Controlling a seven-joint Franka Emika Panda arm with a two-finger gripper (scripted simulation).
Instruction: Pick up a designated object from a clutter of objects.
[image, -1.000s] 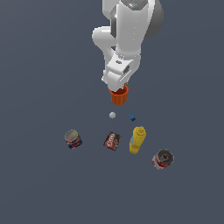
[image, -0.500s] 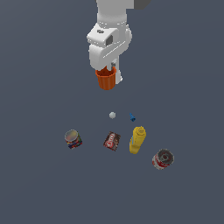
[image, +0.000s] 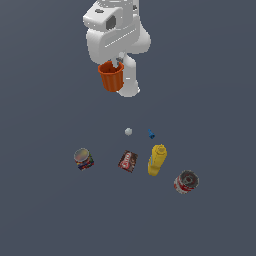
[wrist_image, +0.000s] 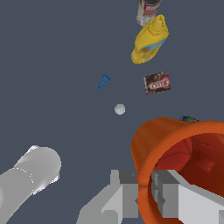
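**Cup gripped, held off the floor**

Your gripper (wrist_image: 145, 192) pinches the orange cup (image: 111, 75) by its rim, one finger (wrist_image: 124, 194) outside the wall, one inside. Cup hangs well above the clutter. Below, in a loose row: yellow bottle (image: 157, 159), red-white can (image: 186, 181), multicoloured can (image: 83, 159), dark red box (image: 128, 161). Grey ball (image: 128, 131) and blue piece (image: 151, 134) sit just behind them.

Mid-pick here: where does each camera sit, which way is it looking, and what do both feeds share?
Exterior view: off the arm, looking down on the floor; arm and orange cup show.
Wrist view: on the wrist, looking past the gripper, one finger outside the cup's wall and one inside, toward the clutter.
Shared: cup, yellow bottle, grey ball.
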